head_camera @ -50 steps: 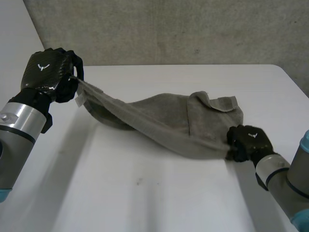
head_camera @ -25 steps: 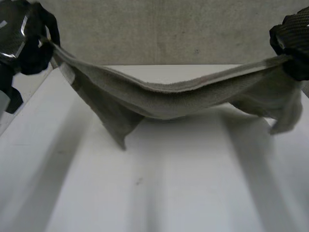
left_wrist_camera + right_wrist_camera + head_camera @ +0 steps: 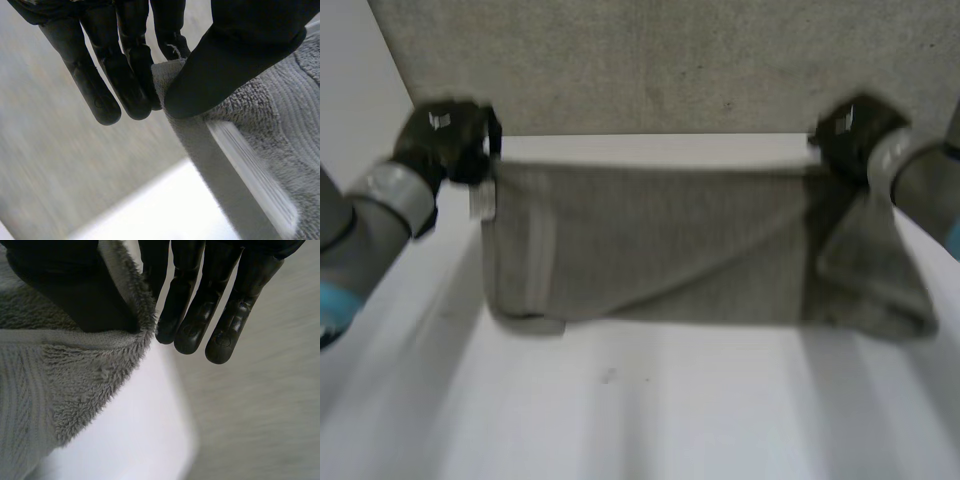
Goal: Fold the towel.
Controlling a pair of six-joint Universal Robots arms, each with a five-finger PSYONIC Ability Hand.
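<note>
A grey towel (image 3: 660,245) hangs stretched between my two hands above the far part of the white table (image 3: 650,410). My left hand (image 3: 445,140) pinches its far left corner, thumb (image 3: 235,55) pressed on the towel (image 3: 280,130) against straight fingers (image 3: 125,75). My right hand (image 3: 855,135) pinches the far right corner the same way, thumb (image 3: 65,290) over the fluffy towel (image 3: 75,375) edge, fingers (image 3: 200,305) straight behind it. The towel's lower edge hangs above the table. Its right side hangs bunched and doubled over.
A grey wall (image 3: 660,60) rises right behind the table's far edge. The near half of the table lies bare in front of the towel. Both forearms reach in from the sides.
My right hand has lifted its end of the towel to the height of my left hand, pulling the towel taut. It was twisted between my hands; now it hangs spread as a flat sheet.
</note>
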